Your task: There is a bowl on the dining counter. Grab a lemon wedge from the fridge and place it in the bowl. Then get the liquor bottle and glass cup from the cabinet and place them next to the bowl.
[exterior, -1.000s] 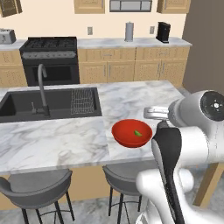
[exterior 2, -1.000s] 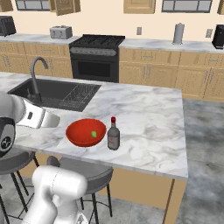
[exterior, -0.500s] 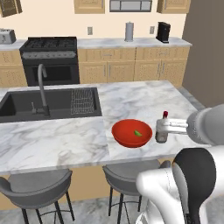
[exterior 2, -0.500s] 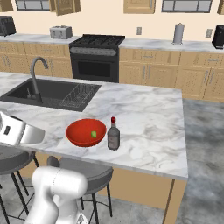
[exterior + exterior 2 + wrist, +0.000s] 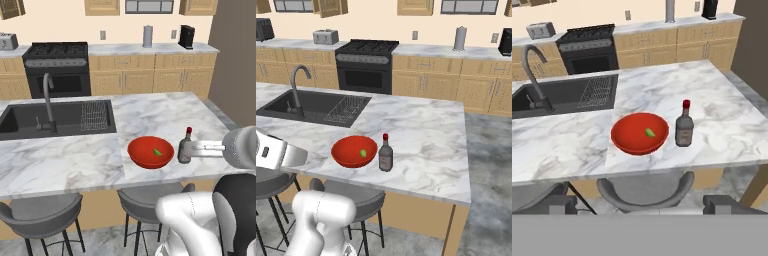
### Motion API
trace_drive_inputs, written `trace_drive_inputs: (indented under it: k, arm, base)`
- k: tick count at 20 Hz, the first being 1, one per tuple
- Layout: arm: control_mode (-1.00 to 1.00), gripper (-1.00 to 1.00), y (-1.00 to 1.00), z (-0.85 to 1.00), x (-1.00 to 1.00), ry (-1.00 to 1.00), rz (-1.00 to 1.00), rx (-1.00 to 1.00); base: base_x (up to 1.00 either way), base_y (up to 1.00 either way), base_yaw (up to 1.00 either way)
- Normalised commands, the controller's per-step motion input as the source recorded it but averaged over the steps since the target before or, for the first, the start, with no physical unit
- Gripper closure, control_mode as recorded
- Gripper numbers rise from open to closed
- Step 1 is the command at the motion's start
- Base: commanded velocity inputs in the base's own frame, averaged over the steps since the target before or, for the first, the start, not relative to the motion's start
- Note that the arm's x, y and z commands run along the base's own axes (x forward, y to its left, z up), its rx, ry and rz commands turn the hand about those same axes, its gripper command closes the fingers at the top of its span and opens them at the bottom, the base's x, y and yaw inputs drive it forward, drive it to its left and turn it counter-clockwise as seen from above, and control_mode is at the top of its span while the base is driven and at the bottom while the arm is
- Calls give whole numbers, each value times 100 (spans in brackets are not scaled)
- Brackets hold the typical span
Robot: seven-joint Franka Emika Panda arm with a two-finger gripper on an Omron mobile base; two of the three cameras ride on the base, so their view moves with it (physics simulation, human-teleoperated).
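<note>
The red bowl sits near the front edge of the marbled dining counter. The small lemon wedge lies inside it. The dark liquor bottle with its red cap stands upright just right of the bowl, apart from it. My gripper is open and empty, held back from the counter's front edge and facing the bowl. The glass cup and the fridge are out of view. Tan wall cabinets run along the top.
A black sink with a grey tap and a dish rack fills the counter's left part. Grey stools stand under the front edge. A stove, toaster and coffee machine line the back wall.
My arm has swung down and back from beside the bowl, off the counter. The bowl, lemon wedge and bottle have not moved. The gripper stays open.
</note>
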Motion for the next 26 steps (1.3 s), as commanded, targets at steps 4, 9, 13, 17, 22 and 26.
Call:
trace_drive_inputs:
  k: [4, 9, 13, 17, 22, 26]
  arm:
    - [100, -100, 0, 0, 0, 0, 0, 0]
    - [100, -100, 0, 0, 0, 0, 0, 0]
    - [100, -100, 0, 0, 0, 0, 0, 0]
    - [100, -100, 0, 0, 0, 0, 0, 0]
    - [100, -100, 0, 0, 0, 0, 0, 0]
    - [100, -100, 0, 0, 0, 0, 0, 0]
  base:
    - [0, 67, 2]
    - [-14, 100, 1]
    - [-58, 100, 0]
    - [-80, 100, 0]
    - [-72, 100, 0]
    - [-43, 100, 0]
